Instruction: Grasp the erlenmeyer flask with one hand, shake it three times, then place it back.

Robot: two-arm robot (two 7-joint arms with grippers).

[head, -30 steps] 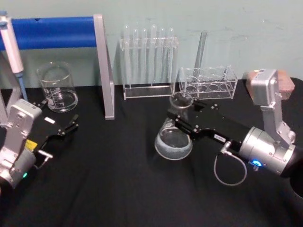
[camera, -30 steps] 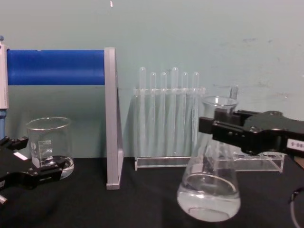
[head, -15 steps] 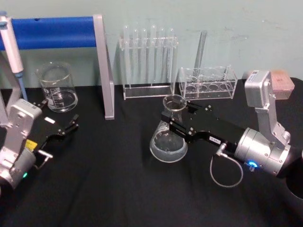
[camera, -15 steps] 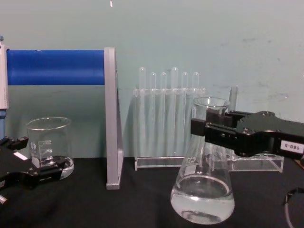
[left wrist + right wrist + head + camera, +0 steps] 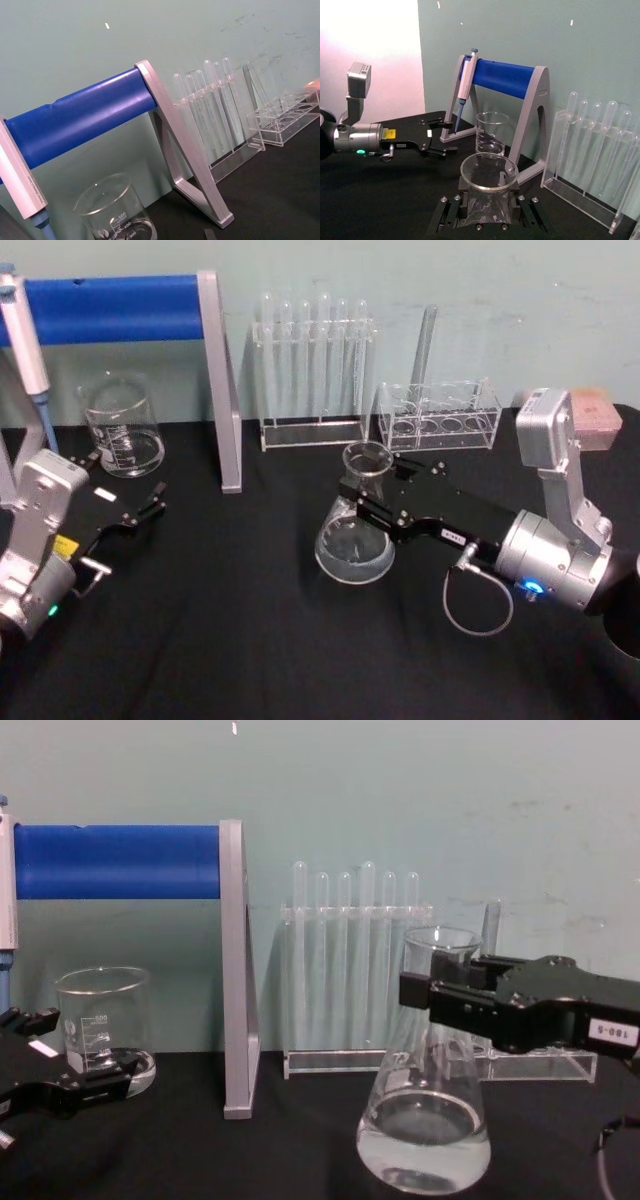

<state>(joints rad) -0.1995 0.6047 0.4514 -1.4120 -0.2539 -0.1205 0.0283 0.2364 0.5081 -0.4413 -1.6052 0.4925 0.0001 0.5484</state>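
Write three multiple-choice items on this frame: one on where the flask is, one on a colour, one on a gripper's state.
1. Where is the clear glass conical flask? A. On the table's left edge. B. In front of the clear test-tube rack. C. Under the stand.
2. What colour is the stand's horizontal bar? A. Blue. B. Red. C. Yellow.
3. What is the right gripper doing? A. Hanging open. B. Holding a test tube. C. Shut on the flask's neck.
Answers: B, the head view shows it nearer than the rack; A, the bar is blue; C, its jaws clamp the neck. The left gripper sits open by the cylindrical glass beaker.
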